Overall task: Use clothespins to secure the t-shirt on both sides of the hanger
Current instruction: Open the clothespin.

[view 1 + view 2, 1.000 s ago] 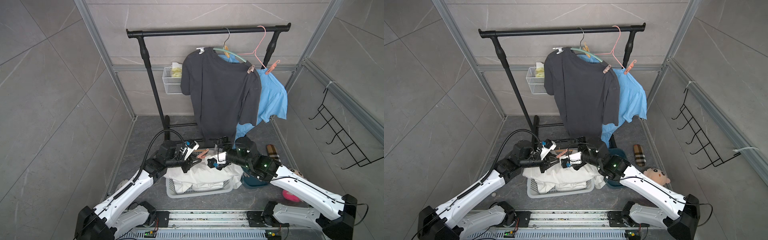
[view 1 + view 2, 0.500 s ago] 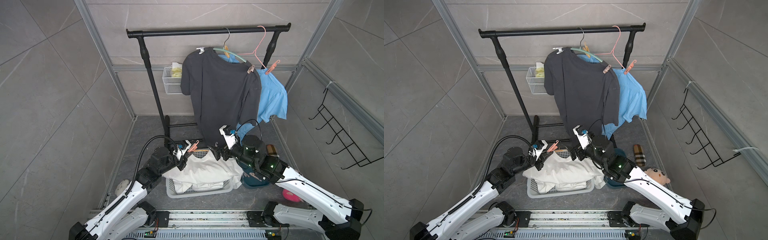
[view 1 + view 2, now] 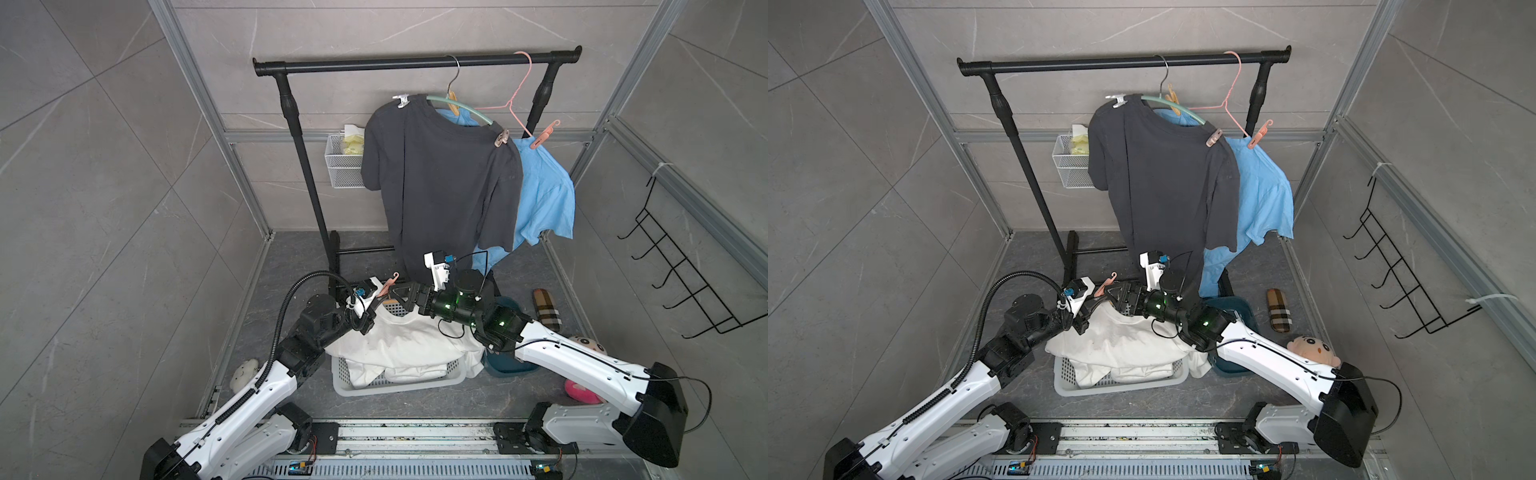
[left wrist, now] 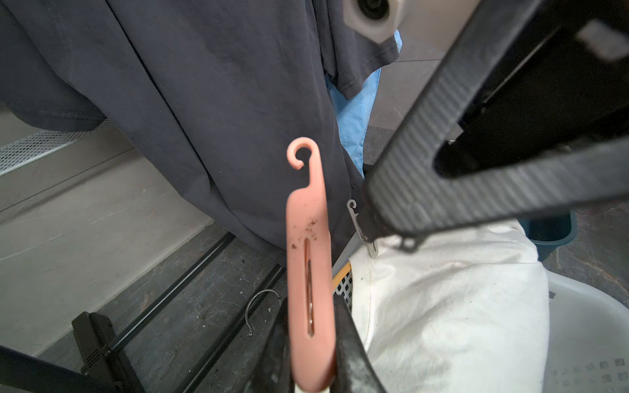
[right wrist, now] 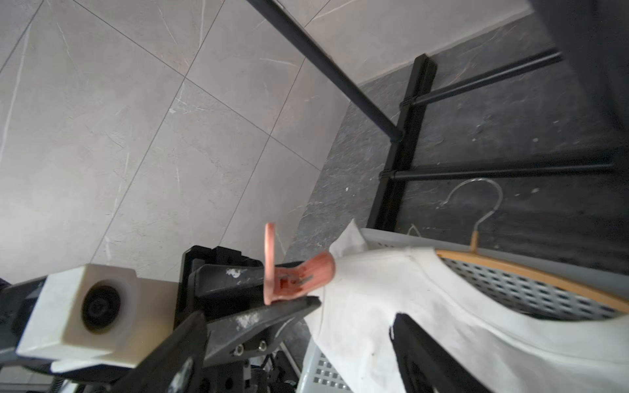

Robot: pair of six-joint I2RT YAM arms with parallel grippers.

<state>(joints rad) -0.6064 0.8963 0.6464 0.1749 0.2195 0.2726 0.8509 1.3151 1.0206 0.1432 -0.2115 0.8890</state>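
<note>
Pink clothespin in left tool

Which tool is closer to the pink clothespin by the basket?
Left. The left tool is clamped on the pink clothespin; the right tool sits open beside it, over the white shirt.

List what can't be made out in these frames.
- Wooden hanger: right wrist view, mostly under the white t-shirt.
- Blue t-shirt: both top views, one shoulder, and whether it is pinned, behind the dark t-shirt.
- Teal tub: in a top view, contents blocked by the right arm.
- Wire basket: both top views, yellowish contents too small to identify.
</note>
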